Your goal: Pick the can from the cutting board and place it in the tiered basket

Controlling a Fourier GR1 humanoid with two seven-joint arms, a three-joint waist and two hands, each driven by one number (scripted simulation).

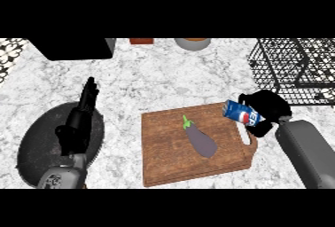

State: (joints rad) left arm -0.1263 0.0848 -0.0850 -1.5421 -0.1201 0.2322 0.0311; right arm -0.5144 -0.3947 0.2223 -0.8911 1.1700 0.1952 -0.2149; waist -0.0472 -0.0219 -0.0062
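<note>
Head view: can (243, 114) outside tiered basket (294, 66)

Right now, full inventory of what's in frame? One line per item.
can: 1, blue with red and white, tilted at the cutting board's far right corner, held in the right robot hand
eggplant: 1, purple with green stem, lying on the middle of the cutting board
cutting board: 1, brown wood, centre of the counter
tiered basket: 1, black wire, far right
pan: 1, dark grey, round, left, under the left arm
box: 1, black, far left
red-brown item: 1, far edge, cut off by the frame
bowl: 1, grey with orange inside, far edge, partly cut off
counter: 1, white-grey marble
left robot hand: 1, black, fingers straight, over the pan
right robot hand: 1, black, curled round the can
</note>
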